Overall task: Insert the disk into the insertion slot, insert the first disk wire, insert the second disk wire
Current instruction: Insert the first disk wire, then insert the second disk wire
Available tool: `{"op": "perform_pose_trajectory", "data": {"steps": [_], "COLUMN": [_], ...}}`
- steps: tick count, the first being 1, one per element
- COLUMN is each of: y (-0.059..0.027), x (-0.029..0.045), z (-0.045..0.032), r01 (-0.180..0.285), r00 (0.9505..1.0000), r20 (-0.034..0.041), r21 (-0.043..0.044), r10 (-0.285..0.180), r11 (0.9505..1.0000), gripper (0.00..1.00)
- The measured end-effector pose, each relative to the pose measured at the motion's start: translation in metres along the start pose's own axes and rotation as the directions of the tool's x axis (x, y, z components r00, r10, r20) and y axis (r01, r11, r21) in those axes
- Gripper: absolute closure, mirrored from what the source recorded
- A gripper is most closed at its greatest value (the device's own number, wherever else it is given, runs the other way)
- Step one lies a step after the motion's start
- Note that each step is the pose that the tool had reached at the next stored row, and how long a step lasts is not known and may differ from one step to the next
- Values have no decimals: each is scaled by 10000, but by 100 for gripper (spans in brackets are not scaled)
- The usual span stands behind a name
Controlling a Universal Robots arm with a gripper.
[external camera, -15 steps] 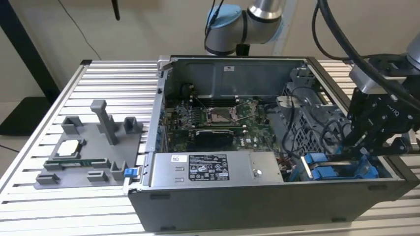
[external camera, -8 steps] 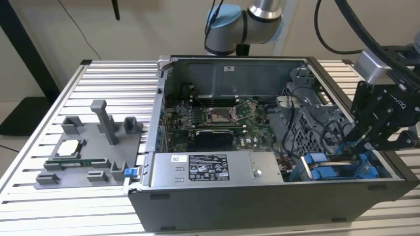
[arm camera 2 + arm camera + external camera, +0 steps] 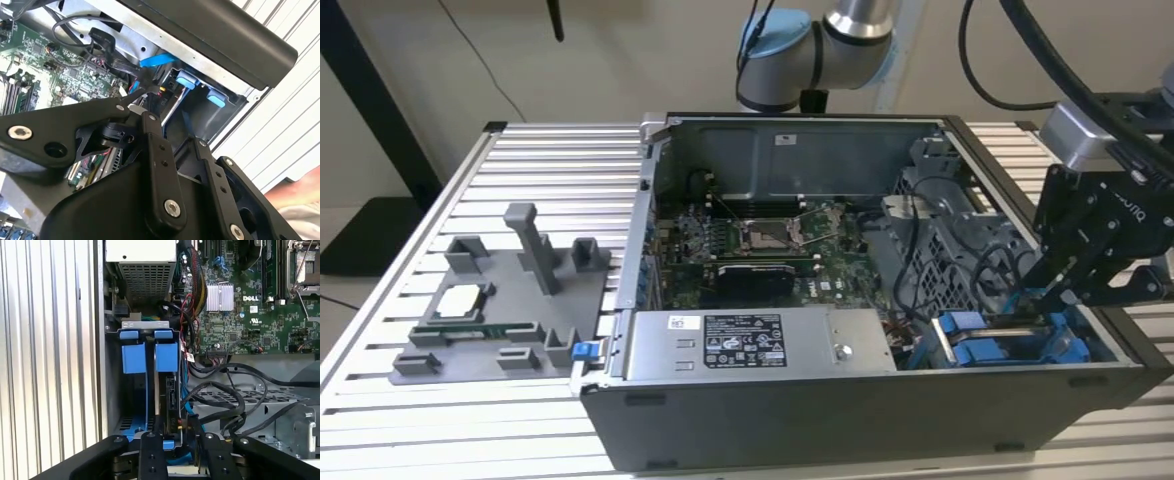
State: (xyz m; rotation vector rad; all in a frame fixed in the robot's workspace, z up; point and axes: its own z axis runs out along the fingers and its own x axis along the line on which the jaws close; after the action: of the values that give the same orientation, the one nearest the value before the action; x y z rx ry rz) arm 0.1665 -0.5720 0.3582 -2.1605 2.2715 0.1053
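Open dark grey tower computer case (image 3: pixel 854 420) on a slatted aluminium table (image 3: pixel 467 440), with the arm's black linkage gripper (image 3: pixel 1051 292) lowered into the corner at the exterior view's right. The flat silver hard drive in its bright blue plastic carrier (image 3: pixel 167 360) stands on edge inside the grey metal drive-cage bay (image 3: pixel 140 325), beside a second blue carrier tab (image 3: pixel 133 359). I therefore judge the disk seated and the work to be at the wiring. In the second wrist view the gripper (image 3: pixel 140 100) sits just beside a flat bright blue data cable (image 3: pixel 157 61), close to the drive's connector end. In the first wrist view the gripper (image 3: pixel 177 450) straddles that same end. The pincer is apart, not clamped on a plug. To do this step well, I would keep the plug square to its port, press straight along the drive's length without side load, and keep the loose black cables (image 3: pixel 225 390) clear.
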Motion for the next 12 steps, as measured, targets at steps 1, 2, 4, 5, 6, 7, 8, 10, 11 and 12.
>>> {"op": "perform_pose_trajectory", "data": {"steps": [1,2,4,5,6,7,8,10,11,12], "y": [1,1,1,2,2,3,3,4,4,5], "x": [0,-1,-1,-2,-2,-3,-3,-4,-4,-5], "z": [-7,-15,-29,-38,-47,-58,-69,-85,-94,-103], "r01": [-1,-1,-4,-5,-5,-5,-5,-6,-5,-5], "r00": [10000,10000,10000,10000,10000,10000,10000,10000,10000,10000], "r20": [-3,-3,0,-2,-1,-1,0,0,0,-1], "r21": [0,0,0,0,0,0,0,0,0,1], "r10": [1,1,4,5,5,5,5,6,5,5], "r11": [10000,10000,10000,10000,10000,10000,10000,10000,10000,10000], "gripper": [0,0,0,0,0,0,0,0,0,0]}}
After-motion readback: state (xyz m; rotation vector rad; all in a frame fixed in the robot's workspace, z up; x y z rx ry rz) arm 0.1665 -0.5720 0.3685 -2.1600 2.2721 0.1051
